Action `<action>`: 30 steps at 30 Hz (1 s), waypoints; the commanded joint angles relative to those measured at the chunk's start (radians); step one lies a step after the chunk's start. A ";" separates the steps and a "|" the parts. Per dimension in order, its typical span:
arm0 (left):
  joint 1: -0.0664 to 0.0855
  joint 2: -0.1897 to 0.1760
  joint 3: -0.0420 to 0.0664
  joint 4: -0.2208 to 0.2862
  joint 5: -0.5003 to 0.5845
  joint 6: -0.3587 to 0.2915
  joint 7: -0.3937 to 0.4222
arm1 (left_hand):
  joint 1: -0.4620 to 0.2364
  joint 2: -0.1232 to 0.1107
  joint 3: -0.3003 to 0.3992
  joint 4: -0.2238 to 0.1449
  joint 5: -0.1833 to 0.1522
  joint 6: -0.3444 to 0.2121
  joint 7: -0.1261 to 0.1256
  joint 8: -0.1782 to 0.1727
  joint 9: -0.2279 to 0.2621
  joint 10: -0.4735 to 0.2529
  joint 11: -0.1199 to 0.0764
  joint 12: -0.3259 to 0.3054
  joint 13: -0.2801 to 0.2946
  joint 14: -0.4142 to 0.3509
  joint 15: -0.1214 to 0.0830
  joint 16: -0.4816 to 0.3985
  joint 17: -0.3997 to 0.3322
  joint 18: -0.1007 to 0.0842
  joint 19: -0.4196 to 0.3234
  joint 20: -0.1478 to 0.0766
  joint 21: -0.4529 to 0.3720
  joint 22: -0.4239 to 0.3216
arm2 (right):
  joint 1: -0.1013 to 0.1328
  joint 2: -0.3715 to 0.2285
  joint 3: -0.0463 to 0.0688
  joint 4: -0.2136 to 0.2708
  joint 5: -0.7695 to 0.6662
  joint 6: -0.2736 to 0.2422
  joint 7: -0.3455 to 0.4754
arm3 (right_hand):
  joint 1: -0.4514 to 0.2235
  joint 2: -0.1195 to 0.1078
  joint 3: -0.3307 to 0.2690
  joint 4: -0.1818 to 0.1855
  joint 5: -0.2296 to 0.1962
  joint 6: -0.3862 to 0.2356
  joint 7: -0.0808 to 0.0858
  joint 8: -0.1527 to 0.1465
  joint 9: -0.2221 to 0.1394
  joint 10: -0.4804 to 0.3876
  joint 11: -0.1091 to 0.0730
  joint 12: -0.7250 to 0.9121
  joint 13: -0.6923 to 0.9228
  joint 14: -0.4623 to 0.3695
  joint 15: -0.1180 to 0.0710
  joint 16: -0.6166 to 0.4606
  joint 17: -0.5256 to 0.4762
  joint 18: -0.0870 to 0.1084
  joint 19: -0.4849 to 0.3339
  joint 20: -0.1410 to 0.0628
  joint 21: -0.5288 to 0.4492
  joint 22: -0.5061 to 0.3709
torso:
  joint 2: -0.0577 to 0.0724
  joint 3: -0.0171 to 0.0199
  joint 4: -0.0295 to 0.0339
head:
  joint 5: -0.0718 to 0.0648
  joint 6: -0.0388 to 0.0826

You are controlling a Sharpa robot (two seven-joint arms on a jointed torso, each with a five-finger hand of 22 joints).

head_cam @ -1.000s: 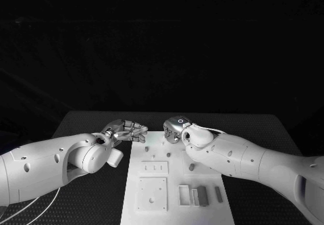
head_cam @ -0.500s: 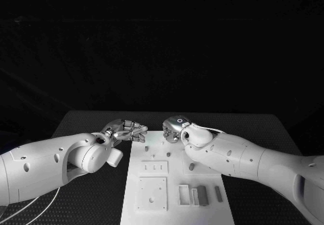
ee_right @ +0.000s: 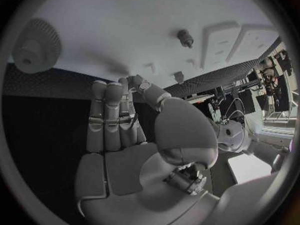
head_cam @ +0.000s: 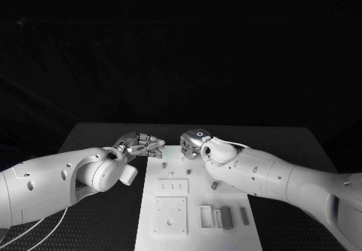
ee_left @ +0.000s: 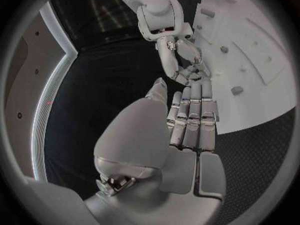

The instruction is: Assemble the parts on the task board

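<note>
the task board (head_cam: pixel 198 230) lies in the middle of the black table (head_cam: pixel 98 133), a long white plate running from the near edge toward the far side. both hands are over its far end. the left hand (head_cam: pixel 140 146) sits at the board's far left corner with its fingers curled in and pressed close together; in the left wrist view those fingers (ee_left: pixel 190 116) lie side by side and reach toward the right hand's fingertips (ee_left: pixel 187 70), which they stay a clear gap away from (whether anything small is pinched in the left hand i cannot tell). the right hand (head_cam: pixel 193 143) hangs over the board's far end just beside the left, fingers bent down; in its own wrist view the fingers (ee_right: pixel 111 116) stand together and straight with the thumb folded across, and i cannot tell if it holds a part. on the board, small pegs (head_cam: pixel 188 172) stand in a short row just below the hands, another grey part (head_cam: pixel 214 185) lies under the right forearm, and a few grey bars (head_cam: pixel 225 217) lie side by side near the board's near right corner. a gear-like round piece (ee_right: pixel 35 46) sits on the board in the right wrist view.
</note>
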 commanded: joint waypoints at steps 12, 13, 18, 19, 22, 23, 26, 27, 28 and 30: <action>0.003 0.002 0.001 0.000 0.004 0.016 0.004 | -0.007 -0.002 0.002 -0.001 0.003 0.005 0.004 -0.007 -0.002 0.002 0.005 -0.007 -0.001 0.005 0.001 -0.007 0.002 0.015 0.008 -0.002 -0.006 -0.002 | -0.001 0.003 0.000 0.000 0.026 -0.007 0.029 | -0.004 -0.020 -0.005 0.006 0.004 -0.033 0.015 -0.029 -0.014 -0.031 0.010 -0.025 0.006 0.002 0.015 0.037 0.019 0.014 0.011 -0.009 0.028 0.023 | 0.000 0.0010 0.0003 | 0.000 -0.002; 0.003 0.002 0.001 0.001 0.004 0.016 0.004 | -0.007 -0.002 0.002 -0.001 0.003 0.005 0.004 -0.007 -0.002 0.002 0.005 -0.007 -0.001 0.005 0.001 -0.007 0.002 0.015 0.008 -0.002 -0.006 -0.002 | -0.001 0.002 0.000 0.000 0.026 -0.008 0.027 | -0.005 -0.021 -0.006 0.006 0.004 -0.035 0.016 -0.031 -0.015 -0.032 0.011 -0.026 0.007 0.001 0.016 0.039 0.020 0.014 0.011 -0.009 0.029 0.023 | 0.000 0.0011 -0.0001 | 0.000 -0.002; 0.003 0.000 0.001 0.002 0.004 0.016 0.004 | -0.007 -0.002 0.002 -0.001 0.003 0.005 0.004 -0.008 -0.002 0.002 0.005 -0.007 -0.001 0.005 0.001 -0.008 0.002 0.015 0.008 -0.002 -0.006 -0.002 | -0.001 -0.002 0.000 -0.006 0.028 -0.013 0.022 | -0.010 -0.028 -0.008 0.006 0.004 -0.041 0.019 -0.036 -0.017 -0.034 0.012 -0.029 0.009 -0.001 0.017 0.047 0.024 0.014 0.011 -0.010 0.035 0.023 | 0.000 0.0014 -0.0014 | 0.001 -0.003; 0.003 0.000 0.001 0.002 0.004 0.015 0.004 | -0.007 -0.002 0.002 -0.001 0.003 0.005 0.004 -0.008 -0.002 0.002 0.005 -0.007 -0.001 0.005 0.001 -0.008 0.002 0.015 0.008 -0.002 -0.006 -0.002 | -0.001 -0.003 0.000 -0.006 0.028 -0.013 0.021 | -0.010 -0.028 -0.008 0.007 0.004 -0.041 0.020 -0.037 -0.017 -0.034 0.012 -0.029 0.009 -0.001 0.017 0.048 0.025 0.014 0.011 -0.010 0.036 0.023 | 0.000 0.0015 -0.0015 | 0.001 -0.003; 0.003 0.000 0.001 0.002 0.004 0.016 0.004 | -0.007 -0.002 0.002 -0.001 0.003 0.005 0.004 -0.008 -0.002 0.002 0.005 -0.007 -0.002 0.006 0.001 -0.008 0.003 0.015 0.008 -0.002 -0.006 -0.002 | -0.001 -0.004 0.000 -0.006 0.028 -0.012 0.020 | -0.011 -0.026 -0.007 0.007 0.004 -0.041 0.019 -0.037 -0.017 -0.033 0.011 -0.029 0.010 0.000 0.016 0.050 0.026 0.014 0.012 -0.011 0.038 0.023 | 0.000 0.0015 -0.0015 | 0.001 -0.003; 0.003 0.000 0.001 0.001 0.004 0.016 0.004 | -0.007 -0.003 0.002 -0.001 0.003 0.005 0.004 -0.008 -0.002 0.002 0.005 -0.007 -0.002 0.006 0.001 -0.008 0.003 0.015 0.008 -0.002 -0.006 -0.002 | -0.001 -0.004 0.000 -0.006 0.028 -0.012 0.020 | -0.011 -0.026 -0.007 0.007 0.004 -0.041 0.019 -0.037 -0.017 -0.033 0.011 -0.029 0.010 0.000 0.016 0.051 0.026 0.014 0.012 -0.011 0.038 0.023 | 0.000 0.0017 -0.0013 | 0.000 -0.003; 0.003 0.000 0.001 0.001 0.004 0.017 0.004 | -0.007 -0.003 0.002 -0.001 0.003 0.005 0.004 -0.008 -0.002 0.002 0.005 -0.008 -0.002 0.006 0.001 -0.008 0.003 0.015 0.008 -0.002 -0.007 -0.002 | -0.001 -0.004 0.000 -0.005 0.030 -0.014 0.020 | -0.012 -0.027 -0.007 0.007 0.004 -0.041 0.020 -0.037 -0.017 -0.033 0.011 -0.029 0.011 -0.001 0.016 0.053 0.027 0.014 0.013 -0.011 0.039 0.023 | 0.000 0.0021 -0.0010 | 0.001 -0.004; 0.003 0.000 0.001 0.001 0.004 0.017 0.004 | -0.007 -0.003 0.002 -0.001 0.003 0.005 0.004 -0.008 -0.002 0.002 0.005 -0.008 -0.002 0.006 0.001 -0.008 0.003 0.015 0.008 -0.002 -0.007 -0.002 | -0.001 -0.004 0.000 -0.004 0.030 -0.015 0.020 | -0.013 -0.029 -0.008 0.007 0.004 -0.041 0.020 -0.038 -0.018 -0.033 0.011 -0.030 0.011 -0.001 0.016 0.054 0.027 0.014 0.013 -0.011 0.040 0.023 | 0.000 0.0023 -0.0011 | 0.001 -0.004; 0.003 0.000 0.001 0.001 0.004 0.017 0.004 | -0.007 -0.003 0.002 -0.001 0.003 0.005 0.004 -0.008 -0.002 0.002 0.005 -0.008 -0.002 0.006 0.001 -0.008 0.003 0.015 0.008 -0.002 -0.007 -0.002 | -0.001 -0.005 0.000 -0.003 0.032 -0.017 0.021 | -0.014 -0.031 -0.009 0.007 0.004 -0.041 0.020 -0.038 -0.018 -0.033 0.011 -0.030 0.011 -0.001 0.016 0.055 0.028 0.014 0.013 -0.011 0.041 0.023 | 0.000 0.0023 -0.0011 | 0.001 -0.004; 0.003 0.000 0.001 0.001 0.004 0.017 0.004 | -0.007 -0.003 0.002 -0.001 0.003 0.005 0.004 -0.008 -0.003 0.002 0.005 -0.008 -0.002 0.006 0.001 -0.009 0.003 0.015 0.008 -0.002 -0.007 -0.002 | -0.001 -0.007 0.000 -0.001 0.033 -0.019 0.022 | -0.017 -0.035 -0.010 0.007 0.004 -0.042 0.020 -0.039 -0.018 -0.034 0.012 -0.031 0.012 -0.002 0.017 0.057 0.028 0.014 0.013 -0.011 0.043 0.023 | 0.000 0.0021 -0.0011 | 0.000 -0.004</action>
